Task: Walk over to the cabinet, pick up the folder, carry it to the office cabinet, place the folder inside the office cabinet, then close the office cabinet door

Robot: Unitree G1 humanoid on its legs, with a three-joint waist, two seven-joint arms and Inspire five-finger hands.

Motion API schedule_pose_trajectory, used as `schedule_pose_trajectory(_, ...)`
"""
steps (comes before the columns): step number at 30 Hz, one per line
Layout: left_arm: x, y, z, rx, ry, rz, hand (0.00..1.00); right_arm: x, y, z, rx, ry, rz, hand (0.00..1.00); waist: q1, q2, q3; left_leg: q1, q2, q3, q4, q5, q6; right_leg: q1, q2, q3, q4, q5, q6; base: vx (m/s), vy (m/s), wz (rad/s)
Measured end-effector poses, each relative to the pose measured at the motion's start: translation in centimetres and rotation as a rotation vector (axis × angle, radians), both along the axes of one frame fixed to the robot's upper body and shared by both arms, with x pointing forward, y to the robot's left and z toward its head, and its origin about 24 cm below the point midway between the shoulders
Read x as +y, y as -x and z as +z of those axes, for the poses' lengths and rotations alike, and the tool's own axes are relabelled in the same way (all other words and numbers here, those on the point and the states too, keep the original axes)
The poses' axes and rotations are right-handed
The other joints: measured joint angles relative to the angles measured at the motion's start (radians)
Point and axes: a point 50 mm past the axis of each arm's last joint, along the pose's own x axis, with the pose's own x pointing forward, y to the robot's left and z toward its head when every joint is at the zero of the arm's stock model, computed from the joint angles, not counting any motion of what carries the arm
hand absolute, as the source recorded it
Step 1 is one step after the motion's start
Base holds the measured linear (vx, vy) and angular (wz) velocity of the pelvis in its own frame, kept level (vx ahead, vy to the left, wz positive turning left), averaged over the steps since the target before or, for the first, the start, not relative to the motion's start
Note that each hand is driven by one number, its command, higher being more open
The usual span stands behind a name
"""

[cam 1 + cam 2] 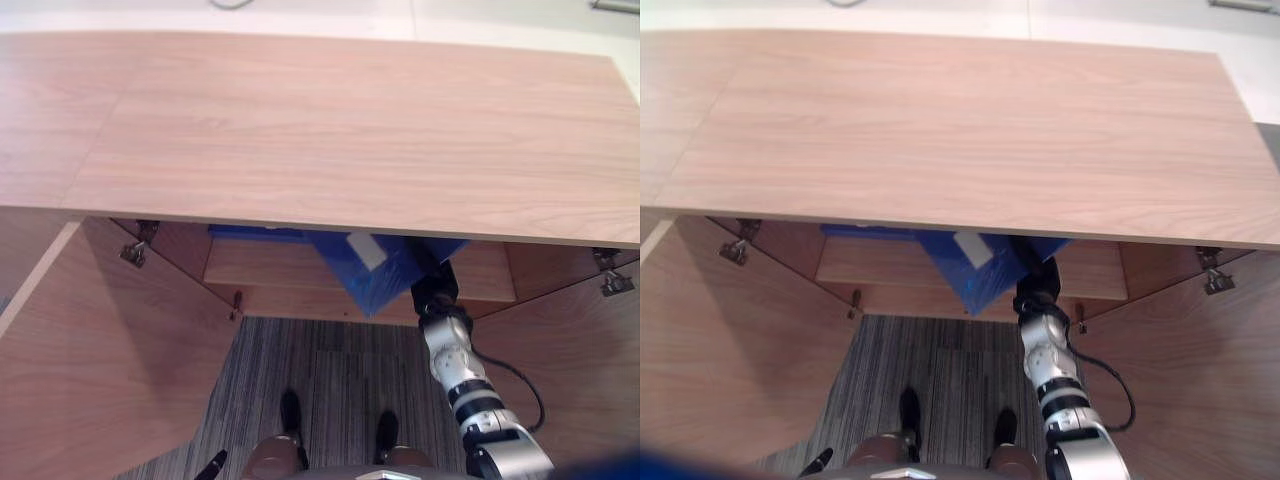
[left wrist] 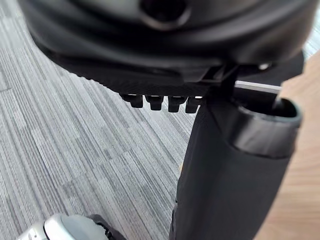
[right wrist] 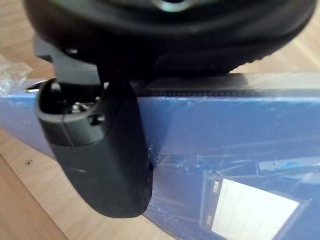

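The blue folder (image 1: 375, 268) with a white label is tilted in the open office cabinet, just under the front edge of its wooden top (image 1: 330, 130). My right hand (image 1: 432, 285) reaches in from below and is shut on the folder. In the right wrist view its thumb (image 3: 100, 150) presses flat on the folder's glossy blue face (image 3: 240, 130); its fingers are hidden behind it. A wooden shelf (image 1: 255, 265) lies behind the folder. My left hand (image 2: 165, 102) hangs low over the carpet, fingers relaxed and holding nothing.
Both cabinet doors stand open, the left door (image 1: 100, 350) and the right door (image 1: 575, 340) flanking me. A flat blue strip (image 1: 250, 232) shows at the back of the shelf. Grey striped carpet (image 1: 330, 370) lies between the doors.
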Motion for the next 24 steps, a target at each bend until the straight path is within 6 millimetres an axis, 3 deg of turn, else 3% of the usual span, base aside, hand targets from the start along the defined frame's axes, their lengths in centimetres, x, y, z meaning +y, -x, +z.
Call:
schedule_pose_trajectory(2,0.0,-1.9,0.3,-0.042,-0.009,-0.006,1.0,0.3,-2.3,4.1,-0.12,-0.061,-0.037,0.0,0.008,0.008,0.059,-0.096,0.03,-0.002,0.133,-0.051,0.008,-0.054,0.008,0.009,0.045,-0.002,-0.008,-0.12,-0.012,-0.06)
schedule_pose_trajectory(4,-0.3,-3.1,0.4,-0.075,-0.006,-0.01,1.0,0.2,-3.2,6.7,-0.192,-0.078,-0.065,0.0,0.024,0.025,0.097,-0.168,0.061,-0.003,0.247,-0.097,0.011,-0.109,0.017,0.016,0.112,-0.018,-0.02,-0.13,-0.008,-0.14)
schedule_pose_trajectory(6,-0.8,-4.4,0.6,-0.113,-0.003,-0.018,1.0,-0.4,-3.7,9.7,-0.276,-0.065,-0.085,0.0,0.027,0.047,0.14,-0.256,0.08,-0.023,0.38,-0.148,0.013,-0.207,0.0,0.015,0.283,-0.096,-0.021,-0.15,0.014,0.06)
schedule_pose_trajectory(12,-1.5,-4.8,0.6,-0.132,0.015,-0.003,1.0,-0.1,-3.9,16.5,-0.472,-0.07,-0.088,0.0,0.02,0.065,0.17,-0.51,0.101,-0.037,0.711,-0.283,0.023,-0.501,-0.064,0.041,0.702,-0.273,-0.024,-0.12,-0.016,0.03)
schedule_pose_trajectory(17,-1.9,-4.7,0.4,-0.143,0.052,0.051,1.0,0.4,-4.0,18.9,-0.531,-0.09,-0.088,0.0,0.015,0.066,0.173,-0.654,0.118,-0.056,0.928,-0.368,0.02,-0.645,-0.092,0.065,0.928,-0.372,-0.017,-0.1,-0.009,0.04)
schedule_pose_trajectory(24,-0.9,-7.0,1.4,-0.227,0.031,0.084,1.0,0.6,-4.0,18.8,-0.504,-0.104,-0.104,0.0,0.015,0.067,0.187,-0.754,0.123,-0.062,1.082,-0.425,0.013,-0.748,-0.127,0.085,1.098,-0.443,-0.011,-0.07,-0.001,0.04)
